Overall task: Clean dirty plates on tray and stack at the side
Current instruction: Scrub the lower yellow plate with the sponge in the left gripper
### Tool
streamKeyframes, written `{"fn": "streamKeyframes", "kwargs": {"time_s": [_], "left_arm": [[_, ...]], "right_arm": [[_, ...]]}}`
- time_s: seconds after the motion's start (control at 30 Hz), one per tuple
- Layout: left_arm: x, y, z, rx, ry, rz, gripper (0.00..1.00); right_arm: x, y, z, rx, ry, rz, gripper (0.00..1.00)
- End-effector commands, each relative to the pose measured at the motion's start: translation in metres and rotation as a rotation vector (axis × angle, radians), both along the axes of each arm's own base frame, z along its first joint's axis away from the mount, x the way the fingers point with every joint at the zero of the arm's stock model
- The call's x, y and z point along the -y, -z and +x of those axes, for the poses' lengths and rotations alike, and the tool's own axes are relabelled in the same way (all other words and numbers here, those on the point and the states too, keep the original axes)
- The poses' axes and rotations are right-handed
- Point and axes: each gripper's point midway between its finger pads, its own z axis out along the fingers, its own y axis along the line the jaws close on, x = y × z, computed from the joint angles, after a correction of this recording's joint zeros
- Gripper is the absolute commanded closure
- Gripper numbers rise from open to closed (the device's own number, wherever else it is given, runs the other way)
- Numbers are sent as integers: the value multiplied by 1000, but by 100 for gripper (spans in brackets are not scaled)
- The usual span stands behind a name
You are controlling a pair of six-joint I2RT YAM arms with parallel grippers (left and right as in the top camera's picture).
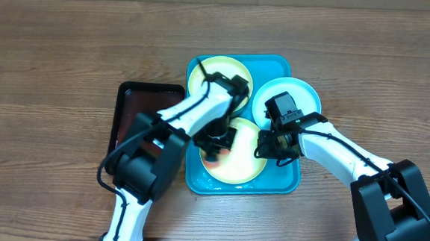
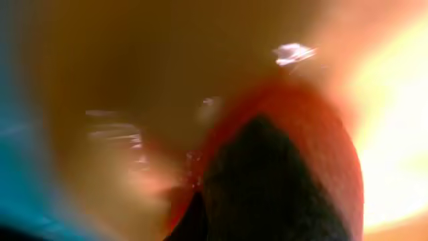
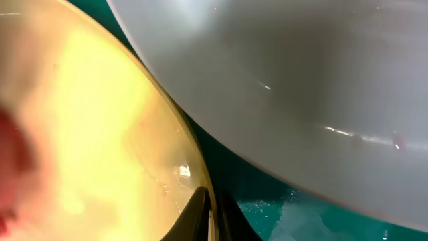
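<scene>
At centre frame, left gripper (image 1: 217, 141) closed over smeared yellow plate (image 1: 236, 165) in tray (image 1: 286, 186), right gripper (image 1: 262, 146) clamped on its rim.

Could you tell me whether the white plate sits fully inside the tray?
No, partly out: in the overhead view the white plate juts past the tray's right rim.
</scene>
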Motion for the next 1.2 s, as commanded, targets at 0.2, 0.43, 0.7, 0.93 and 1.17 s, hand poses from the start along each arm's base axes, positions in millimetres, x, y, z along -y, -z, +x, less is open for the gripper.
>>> {"fn": "streamKeyframes", "kwargs": {"time_s": [0.2, 0.43, 0.7, 0.93, 1.17], "left_arm": [[-64, 12, 30, 127, -65, 286, 96], [21, 15, 6, -58, 105, -260, 96], [67, 5, -21, -103, 394, -501, 96], [52, 12, -17, -88, 273, -338, 96], [42, -1, -4, -54, 142, -317, 96]], "right_arm": [[17, 12, -4, -16, 18, -83, 94], [17, 12, -4, -15, 18, -82, 94], [17, 12, -4, -15, 18, -82, 94], [18, 12, -5, -20, 18, -85, 94], [17, 12, -5, -17, 18, -83, 94]]}}
